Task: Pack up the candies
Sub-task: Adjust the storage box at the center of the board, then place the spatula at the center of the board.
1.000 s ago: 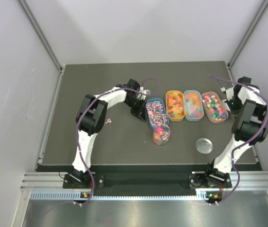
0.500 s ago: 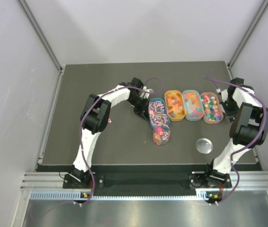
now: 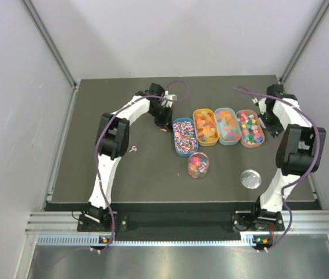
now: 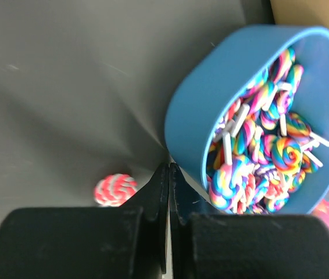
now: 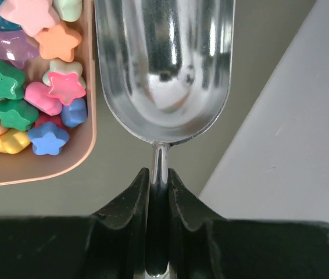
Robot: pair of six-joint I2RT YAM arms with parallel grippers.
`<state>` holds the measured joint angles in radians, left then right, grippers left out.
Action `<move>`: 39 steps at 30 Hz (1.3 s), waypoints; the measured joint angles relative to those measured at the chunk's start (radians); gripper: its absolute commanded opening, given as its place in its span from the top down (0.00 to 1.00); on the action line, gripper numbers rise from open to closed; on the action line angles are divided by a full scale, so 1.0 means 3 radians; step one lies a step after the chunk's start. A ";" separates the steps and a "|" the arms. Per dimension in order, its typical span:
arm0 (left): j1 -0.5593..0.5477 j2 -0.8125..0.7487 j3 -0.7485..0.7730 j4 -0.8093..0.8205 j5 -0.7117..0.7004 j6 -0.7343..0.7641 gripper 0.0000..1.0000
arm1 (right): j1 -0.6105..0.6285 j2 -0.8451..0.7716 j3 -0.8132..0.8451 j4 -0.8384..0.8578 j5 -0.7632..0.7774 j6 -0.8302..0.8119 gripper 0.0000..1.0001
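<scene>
Candies fill four oval trays in a row: swirled lollipop candies (image 4: 269,145) in the blue tray (image 3: 185,136), gummies in the orange tray (image 3: 206,127), beads in the light-blue tray (image 3: 227,125), star candies (image 5: 31,87) in the pink tray (image 3: 250,128). The clear jar (image 3: 198,165) holds mixed candies. My left gripper (image 4: 169,167) is shut and empty, with its tips beside the blue tray's outer wall (image 4: 193,116). A red-white candy (image 4: 115,190) lies loose left of it. My right gripper (image 5: 160,174) is shut on the handle of the empty metal scoop (image 5: 164,64), which sits just right of the pink tray (image 5: 89,139).
The jar's round lid (image 3: 250,179) lies on the dark table to the front right. Another loose candy (image 3: 133,149) lies near the left arm. In the right wrist view the table's right edge and the white wall (image 5: 292,145) are close by.
The row of four trays has shifted left and slightly back. Both grippers moved left and toward the far side, the right one still holding the scoop beside the pink tray.
</scene>
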<state>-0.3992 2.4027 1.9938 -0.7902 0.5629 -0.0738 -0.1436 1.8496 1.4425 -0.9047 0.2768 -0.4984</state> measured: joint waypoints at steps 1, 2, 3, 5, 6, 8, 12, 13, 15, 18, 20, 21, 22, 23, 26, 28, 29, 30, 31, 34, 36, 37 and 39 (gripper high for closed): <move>0.0003 0.0013 0.0029 0.0001 -0.0036 0.0011 1.00 | 0.0006 0.0011 0.0019 -0.0004 0.0001 -0.0001 1.00; 0.0003 0.0017 0.0043 0.0000 -0.0050 0.0019 1.00 | 0.0008 0.0019 0.0025 0.0000 0.0006 -0.0003 1.00; 0.0001 0.0019 0.0051 0.0001 -0.0065 0.0023 1.00 | 0.0008 0.0025 0.0031 -0.0003 0.0009 -0.0003 1.00; 0.0000 0.0019 0.0056 0.0004 -0.0086 0.0032 1.00 | -0.0001 0.0031 0.0036 -0.0004 0.0009 -0.0004 1.00; -0.0001 0.0019 0.0056 0.0004 -0.0094 0.0032 1.00 | -0.0011 0.0029 0.0036 -0.0004 0.0003 -0.0004 1.00; -0.0004 0.0017 0.0056 0.0006 -0.0107 0.0033 1.00 | -0.0071 0.0029 0.0034 -0.0011 -0.0060 0.0000 1.00; -0.0009 -0.0011 0.0036 0.0046 -0.0161 0.0042 1.00 | -0.0289 -0.0034 -0.0100 -0.0020 -0.0301 0.0004 1.00; -0.0011 -0.0020 0.0023 0.0067 -0.0177 0.0047 0.99 | -0.0361 -0.0062 -0.0170 -0.0036 -0.0348 0.0004 1.00; -0.0015 -0.0047 -0.0010 0.0100 -0.0215 0.0060 0.98 | -0.0490 -0.0116 -0.0324 -0.0066 -0.0426 0.0005 1.00; -0.0024 -0.0078 -0.0038 0.0109 -0.0282 0.0076 0.95 | -0.0603 -0.0131 -0.0465 -0.0066 -0.0496 0.0015 1.00; -0.0028 -0.0095 -0.0050 0.0116 -0.0310 0.0084 0.91 | -0.0613 -0.0131 -0.0535 -0.0062 -0.0544 0.0038 1.00; -0.0028 -0.0107 -0.0060 0.0118 -0.0327 0.0084 0.87 | -0.0613 -0.0131 -0.0556 -0.0064 -0.0579 0.0048 1.00; -0.0028 -0.0120 -0.0070 0.0117 -0.0343 0.0086 0.84 | -0.0612 -0.0131 -0.0562 -0.0065 -0.0605 0.0067 0.97; -0.0028 -0.0135 -0.0083 0.0117 -0.0364 0.0088 0.81 | -0.0609 -0.0131 -0.0566 -0.0060 -0.0640 0.0079 0.93; -0.0027 -0.0195 -0.0116 0.0120 -0.0413 0.0090 0.72 | -0.0598 -0.0137 -0.0575 -0.0052 -0.0693 0.0109 0.86; -0.0027 -0.0258 -0.0140 0.0116 -0.0458 0.0094 0.68 | -0.0599 -0.0168 -0.0582 -0.0053 -0.0710 0.0123 0.80; -0.0027 -0.0284 -0.0140 0.0117 -0.0470 0.0095 0.66 | -0.0599 -0.0202 -0.0598 -0.0053 -0.0715 0.0131 0.79; -0.0027 -0.0312 -0.0140 0.0120 -0.0483 0.0095 0.64 | -0.0599 -0.0249 -0.0615 -0.0061 -0.0716 0.0128 0.78; -0.0027 -0.0334 -0.0140 0.0120 -0.0496 0.0097 0.62 | -0.0599 -0.0294 -0.0631 -0.0067 -0.0716 0.0127 0.75; -0.0027 -0.0423 -0.0144 0.0121 -0.0535 0.0097 0.60 | -0.0604 -0.0476 -0.0693 -0.0078 -0.0717 0.0118 0.71; -0.0027 -0.0488 -0.0163 0.0125 -0.0542 0.0095 0.60 | -0.0608 -0.0587 -0.0748 -0.0080 -0.0717 0.0114 0.70; -0.0027 -0.0519 -0.0174 0.0127 -0.0548 0.0097 0.59 | -0.0608 -0.0631 -0.0773 -0.0079 -0.0715 0.0114 0.70; -0.0027 -0.0577 -0.0205 0.0125 -0.0572 0.0099 0.58 | -0.0608 -0.0696 -0.0814 -0.0088 -0.0715 0.0116 0.69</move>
<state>-0.4072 2.2295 1.9324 -0.7528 0.3912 -0.0441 -0.3260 1.6409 1.1984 -0.9310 0.0624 -0.4637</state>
